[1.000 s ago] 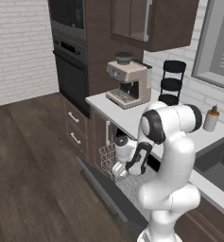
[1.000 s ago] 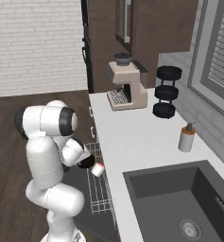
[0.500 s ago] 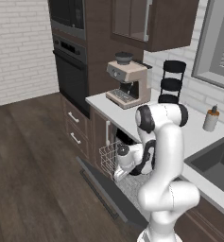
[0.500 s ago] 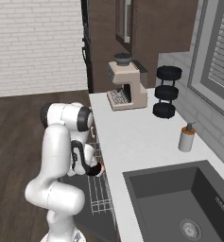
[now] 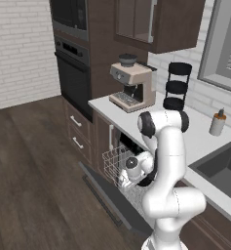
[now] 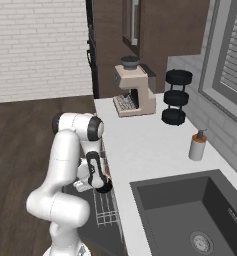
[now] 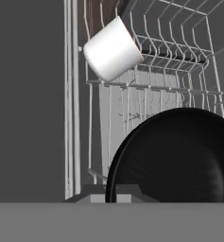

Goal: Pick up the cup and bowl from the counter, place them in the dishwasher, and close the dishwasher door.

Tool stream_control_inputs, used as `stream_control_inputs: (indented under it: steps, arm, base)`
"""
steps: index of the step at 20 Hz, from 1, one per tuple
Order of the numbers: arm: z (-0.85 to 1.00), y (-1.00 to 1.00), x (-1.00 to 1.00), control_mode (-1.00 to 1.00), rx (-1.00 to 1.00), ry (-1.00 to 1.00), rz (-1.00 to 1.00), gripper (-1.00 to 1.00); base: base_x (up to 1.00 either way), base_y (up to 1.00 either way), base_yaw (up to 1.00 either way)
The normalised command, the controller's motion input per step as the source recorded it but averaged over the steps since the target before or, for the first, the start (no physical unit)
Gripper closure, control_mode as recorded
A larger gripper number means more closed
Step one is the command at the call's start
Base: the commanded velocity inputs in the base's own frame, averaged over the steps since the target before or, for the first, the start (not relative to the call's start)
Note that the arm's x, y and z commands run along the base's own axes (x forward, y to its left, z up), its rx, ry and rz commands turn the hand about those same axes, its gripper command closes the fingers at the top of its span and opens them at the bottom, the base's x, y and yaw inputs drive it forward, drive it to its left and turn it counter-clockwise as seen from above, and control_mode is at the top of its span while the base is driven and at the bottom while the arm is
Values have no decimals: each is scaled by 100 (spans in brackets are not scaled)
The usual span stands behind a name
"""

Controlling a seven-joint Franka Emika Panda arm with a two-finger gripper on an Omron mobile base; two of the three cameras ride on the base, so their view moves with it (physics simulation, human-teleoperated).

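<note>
In the hand view, the dishwasher door (image 7: 28,94) lies as a flat dark panel along the left, and beside it runs the edge of the silver-white wire rack (image 7: 179,61). The cup (image 7: 112,48) lies tipped on its side in the rack, its white base toward the camera. Further right and nearer, the black bowl (image 7: 172,156) hangs over the rack, close against the claw (image 7: 114,193), which is all but shut on the bowl's rim. From the left base camera, the door (image 5: 107,197) hangs open and tilted down toward the wood floor (image 5: 34,185), the rack (image 5: 118,163) is drawn out above it, and the claw (image 5: 128,177) reaches down into the rack. From the right base camera, the bowl (image 6: 104,187) sits at the claw (image 6: 101,184) just off the front edge of the pale countertop (image 6: 140,150).
</note>
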Motion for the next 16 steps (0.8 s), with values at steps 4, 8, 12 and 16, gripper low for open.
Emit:
stream_control_inputs:
  steps: [4, 8, 12, 16]
  arm:
    - [-22, -7, 23, -100, 0, 0, -5, 100]
    - [-25, 0, 7, -100, 0, 1, -4, -100]
    - [-19, 0, 4, -100, 0, 2, -3, -100]
    - [-5, 0, 0, -100, 0, 0, -1, -100]
  base:
    - [0, 0, 0]
    - [0, 0, 0]
    - [0, 0, 0]
    - [0, 0, 0]
